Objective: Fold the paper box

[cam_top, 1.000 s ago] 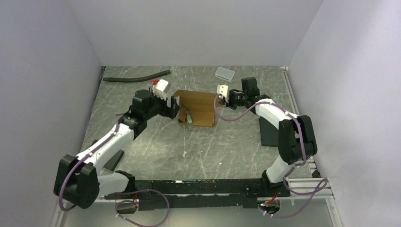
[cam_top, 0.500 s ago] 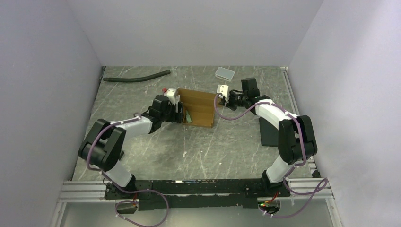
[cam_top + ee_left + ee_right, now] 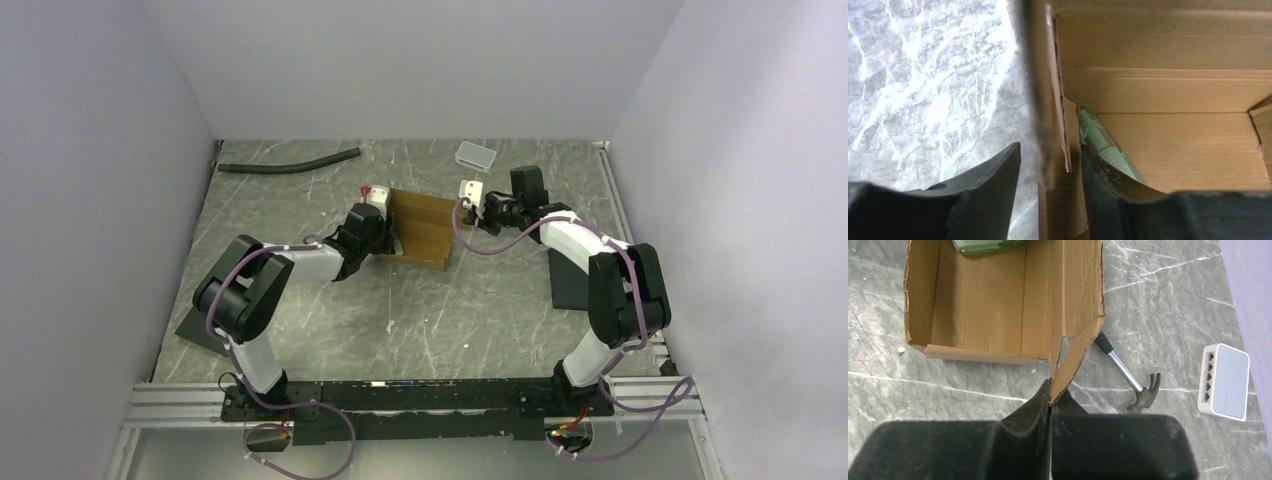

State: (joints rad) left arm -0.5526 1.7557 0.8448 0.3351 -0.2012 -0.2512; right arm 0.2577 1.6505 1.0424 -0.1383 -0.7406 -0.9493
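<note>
The brown paper box point(image 3: 425, 228) lies open-topped on the table between both arms, its walls partly raised. My left gripper point(image 3: 378, 228) is open and straddles the box's left wall point(image 3: 1052, 125): one finger point(image 3: 990, 192) is outside, the other point(image 3: 1108, 182) inside, with a gap on the outer side. My right gripper point(image 3: 472, 207) is shut on the corner of the box's right end flap point(image 3: 1075, 352), its fingertips point(image 3: 1043, 397) pressed together on the cardboard. A pale green object point(image 3: 1100, 142) lies inside the box at the left end.
A small hammer point(image 3: 1130, 377) lies on the table beside the right flap. A white-grey network switch point(image 3: 476, 155) sits at the back and shows in the right wrist view point(image 3: 1224, 381). A black hose point(image 3: 290, 162) lies back left. Black slabs lie right point(image 3: 568, 277) and left point(image 3: 198, 330).
My left arm has come down until its gripper straddles the box's left wall. That end of the box has been pushed in and now stands up. My right gripper has held still.
</note>
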